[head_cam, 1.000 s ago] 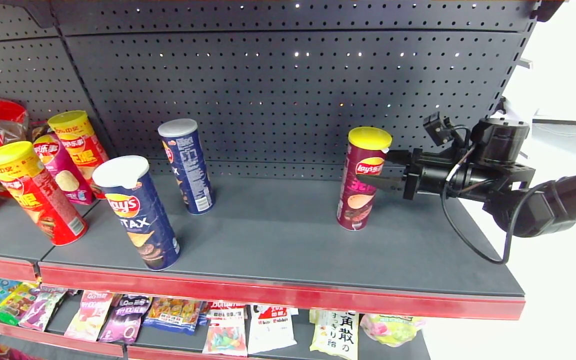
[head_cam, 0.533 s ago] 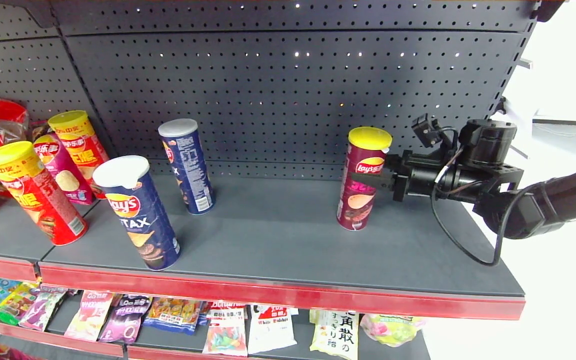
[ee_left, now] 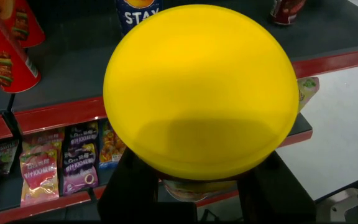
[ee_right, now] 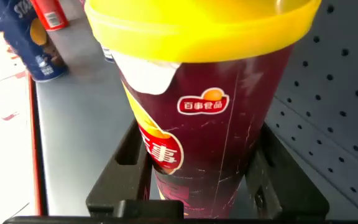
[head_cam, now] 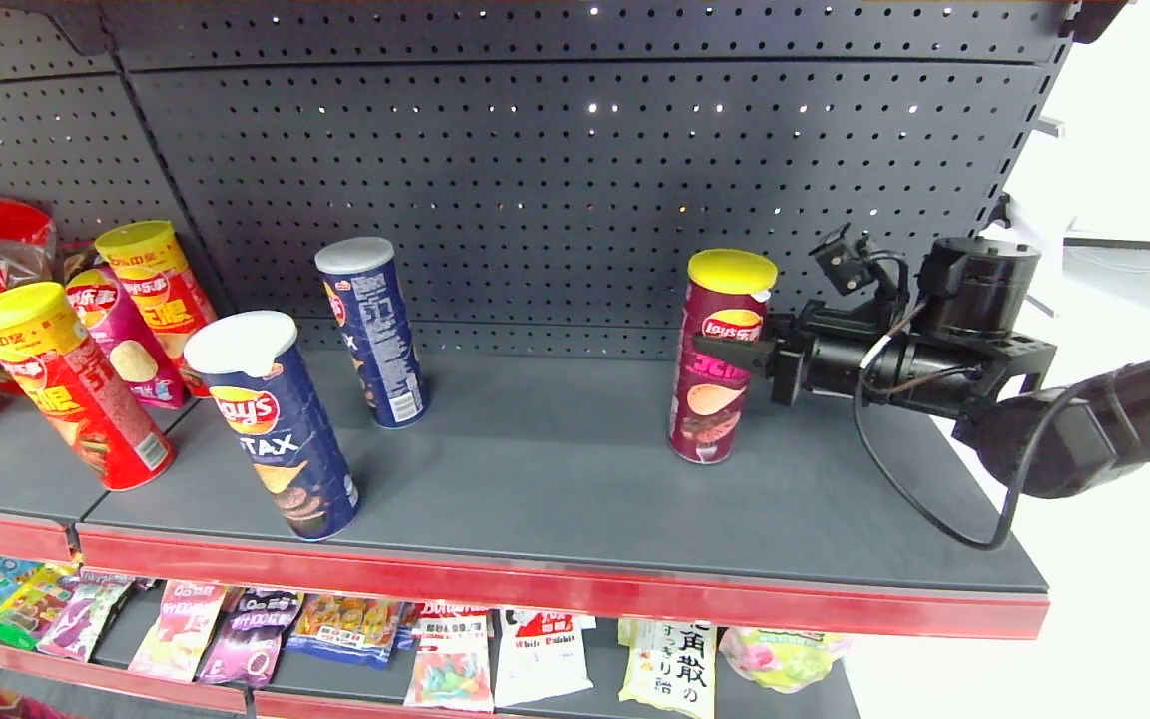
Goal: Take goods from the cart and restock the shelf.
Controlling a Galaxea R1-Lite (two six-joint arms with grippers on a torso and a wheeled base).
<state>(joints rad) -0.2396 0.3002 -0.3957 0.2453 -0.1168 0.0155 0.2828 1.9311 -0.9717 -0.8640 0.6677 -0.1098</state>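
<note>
Right fingers (head_cam: 733, 356) clasp the maroon can (head_cam: 717, 399), left fingers (ee_left: 124, 190) the yellow-lidded can (ee_left: 197, 87).

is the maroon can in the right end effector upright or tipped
Upright, leaning only slightly: the maroon can has its yellow lid on top and base down at the shelf, held by the right end effector.

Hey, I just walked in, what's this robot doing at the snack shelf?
It is restocking chip cans. The right gripper is closed around a maroon can with a yellow lid, upright on the right part of the grey shelf, apart from the blue cans further left. The left gripper holds another yellow-lidded can out in front of the shelves, not yet placed.
</note>
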